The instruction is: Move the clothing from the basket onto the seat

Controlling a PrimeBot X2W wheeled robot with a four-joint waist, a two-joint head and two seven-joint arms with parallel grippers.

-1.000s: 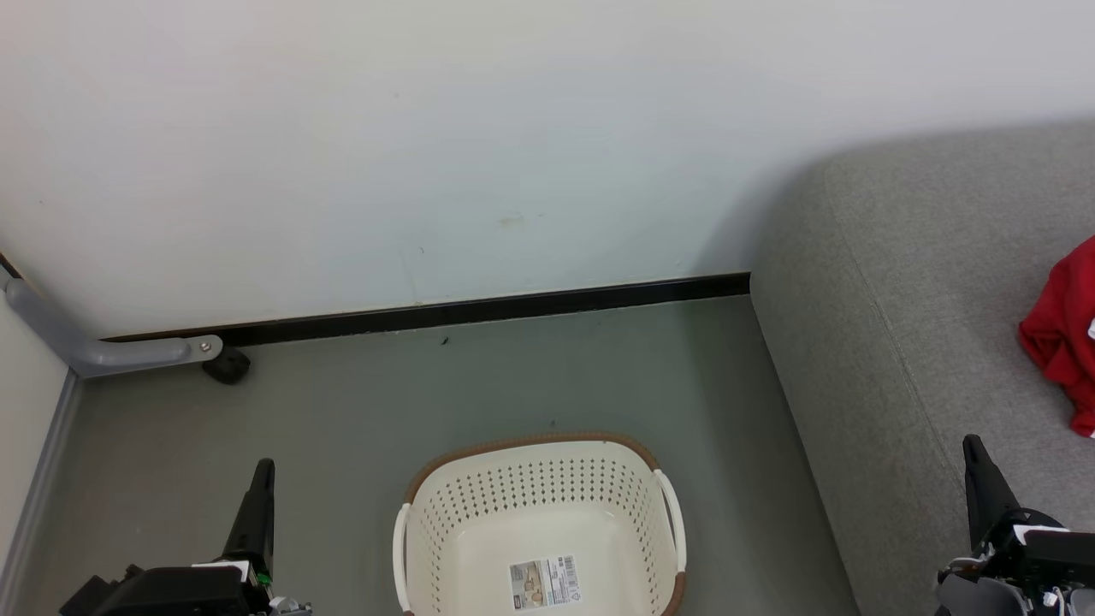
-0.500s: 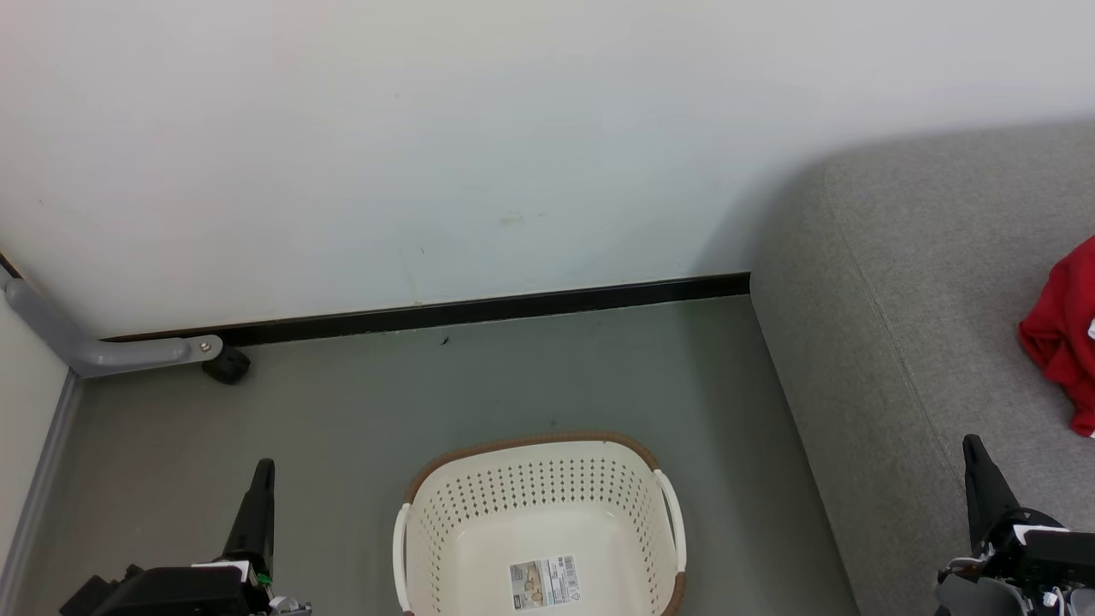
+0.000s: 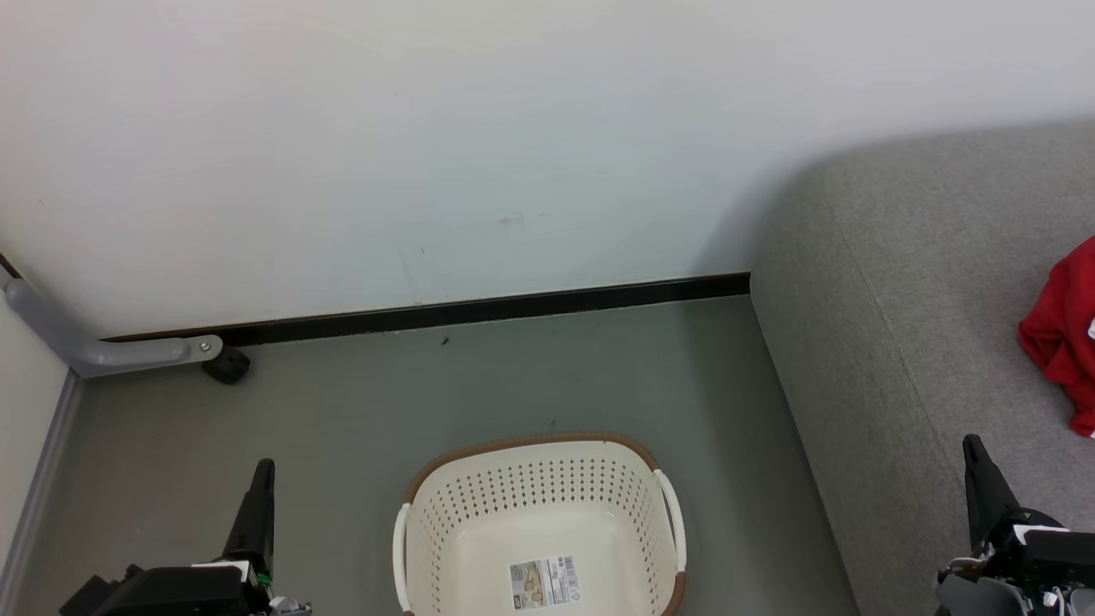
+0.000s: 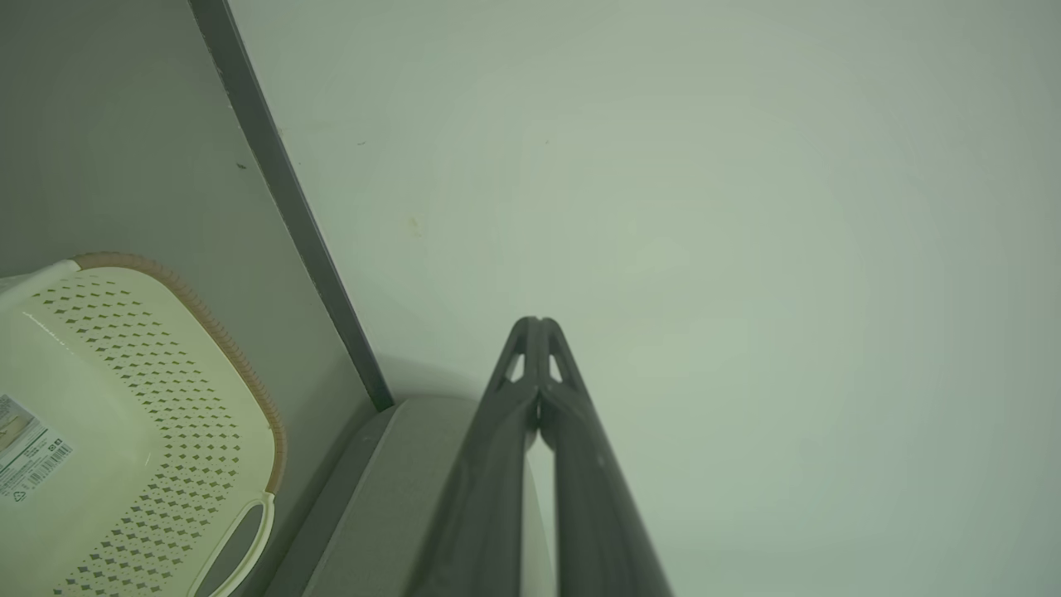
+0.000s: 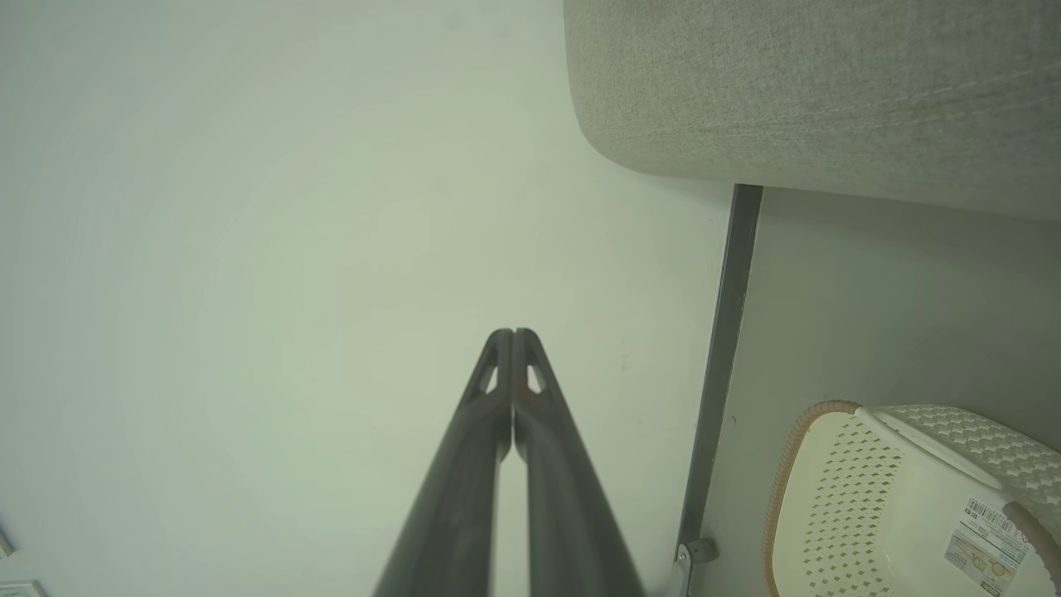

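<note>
1. Resting at the lower left of the head view, the left hand (image 3: 263,469) points up over the grey floor (image 3: 385,402). It sits left of the basket (image 3: 530,492) and apart from it. In its wrist view the two dark fingers meet at the tips, closed on nothing.
2. At the lower right, the right hand (image 3: 973,447) sits over the near part of the seat (image 3: 907,359). Its wrist view shows the fingers likewise pressed together at the tips, with nothing held.
3. Between the two hands, the oval cream basket stands on the floor, cut by the bottom edge of the view. It has perforated sides, a brown rim and a white handle at each side. A paper label (image 3: 545,582) lies on its pale bottom.
4. Right of the basket, with a strip of floor between them, the light-grey woven sofa seat runs back to the wall (image 3: 428,154).
5. On that seat, at the right edge of the view, lies the bright red clothing (image 3: 1061,342), bunched and partly cut off. It is well apart from the basket and beyond the right hand, which does not touch it.
6. At the far left, a grey bar (image 3: 94,351) bends along the floor's edge, and a small dark round thing (image 3: 227,366) sits just beside its end.
7. A black skirting strip (image 3: 479,308) runs along the foot of the white wall.
</note>
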